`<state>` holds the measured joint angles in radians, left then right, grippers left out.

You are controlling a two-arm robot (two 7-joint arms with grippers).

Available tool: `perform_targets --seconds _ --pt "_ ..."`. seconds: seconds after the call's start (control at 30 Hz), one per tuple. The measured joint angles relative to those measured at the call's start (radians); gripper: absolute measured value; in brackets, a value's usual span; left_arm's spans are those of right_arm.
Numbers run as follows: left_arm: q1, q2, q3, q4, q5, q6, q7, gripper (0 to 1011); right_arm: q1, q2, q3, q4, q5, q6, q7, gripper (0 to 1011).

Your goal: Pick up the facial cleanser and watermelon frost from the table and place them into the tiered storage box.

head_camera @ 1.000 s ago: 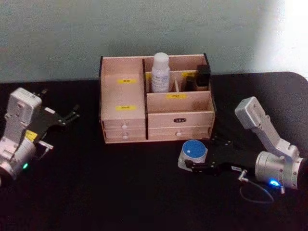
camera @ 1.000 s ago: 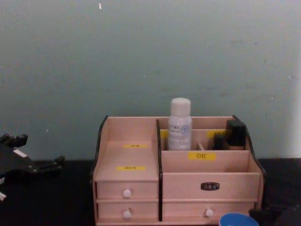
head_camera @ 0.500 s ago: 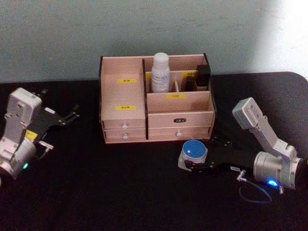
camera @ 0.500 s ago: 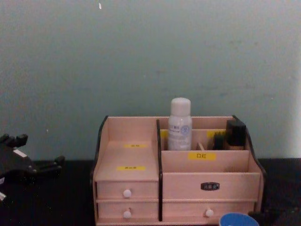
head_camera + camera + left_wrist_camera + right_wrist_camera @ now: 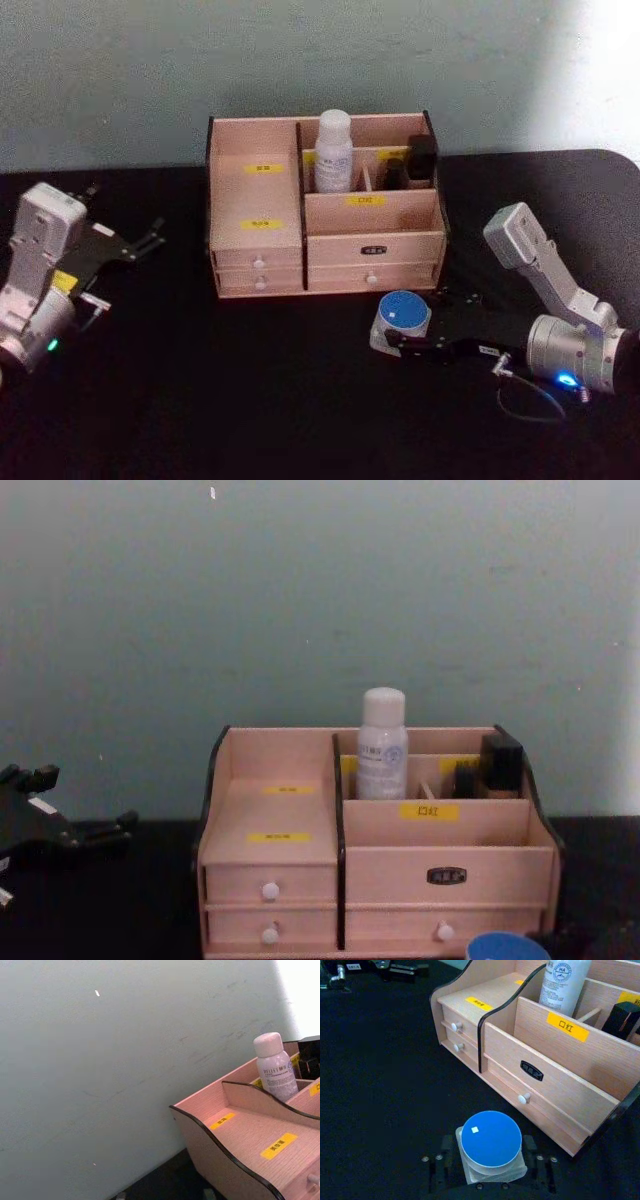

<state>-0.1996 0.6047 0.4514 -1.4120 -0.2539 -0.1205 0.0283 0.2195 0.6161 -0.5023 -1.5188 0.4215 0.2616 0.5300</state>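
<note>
Near the right front corner of the tiered storage box (image 5: 325,215), the blue-lidded watermelon frost (image 5: 402,315) sits on the black table (image 5: 250,400), just clear of the lower drawers (image 5: 375,275). Farther back, the white facial cleanser (image 5: 334,152) stands upright in a far compartment, with dark items (image 5: 420,158) in the cell to its right. The right gripper (image 5: 415,322) lies low and level, reaching left to straddle the watermelon frost; whether it presses on it I cannot tell. The left gripper (image 5: 150,235) rests well to the left, jaws apart, pointing toward the box. Compared with a second ago, both containers and both arms sit much the same.
</note>
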Motion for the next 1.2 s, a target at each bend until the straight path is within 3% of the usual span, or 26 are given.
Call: perform_targets --seconds 0.17,0.27,0.8,1.2 --pt "0.0 0.0 0.0 0.0 0.0 0.0 0.0 1001 0.0 0.0 0.0 0.0 0.0 0.0 0.0 744" --pt "0.0 0.0 0.0 0.0 0.0 0.0 0.0 1001 0.0 0.001 0.001 -0.001 0.001 0.0 0.001 711" --pt "0.0 0.0 0.0 0.0 0.0 0.0 0.0 1001 -0.004 0.002 0.008 -0.008 0.012 -0.001 0.007 707" --pt "0.0 0.0 0.0 0.0 0.0 0.0 0.0 1001 -0.018 0.046 0.034 -0.106 0.051 -0.009 0.031 707"
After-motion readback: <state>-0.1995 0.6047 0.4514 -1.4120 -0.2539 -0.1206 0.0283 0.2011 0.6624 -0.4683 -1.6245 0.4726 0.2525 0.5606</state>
